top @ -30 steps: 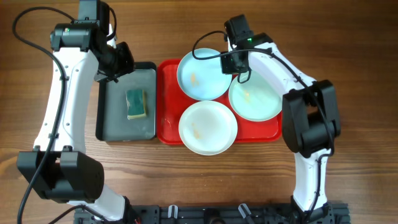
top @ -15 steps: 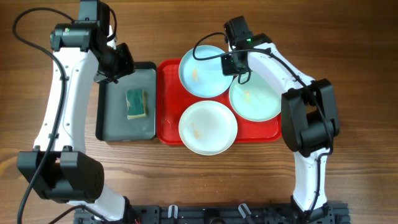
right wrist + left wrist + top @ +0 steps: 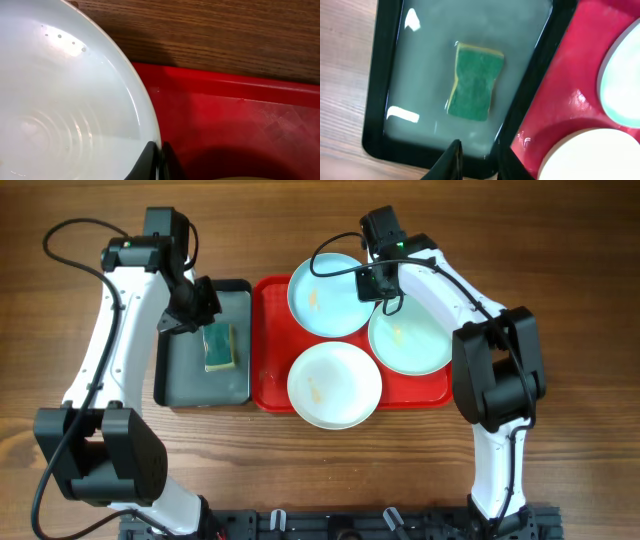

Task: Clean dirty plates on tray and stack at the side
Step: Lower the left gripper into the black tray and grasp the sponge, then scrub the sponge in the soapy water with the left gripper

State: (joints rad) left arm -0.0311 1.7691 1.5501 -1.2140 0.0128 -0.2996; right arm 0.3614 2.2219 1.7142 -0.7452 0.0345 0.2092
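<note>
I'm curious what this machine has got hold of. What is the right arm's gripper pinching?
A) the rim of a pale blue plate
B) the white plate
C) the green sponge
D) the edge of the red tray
A: the right wrist view shows the right gripper closed on the rim of the pale blue plate, while the sponge lies alone in the black tray.

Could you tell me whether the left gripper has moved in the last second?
Yes. In the overhead view the left gripper has moved from the black tray's far left corner inward toward the sponge, which has not shifted.
</note>
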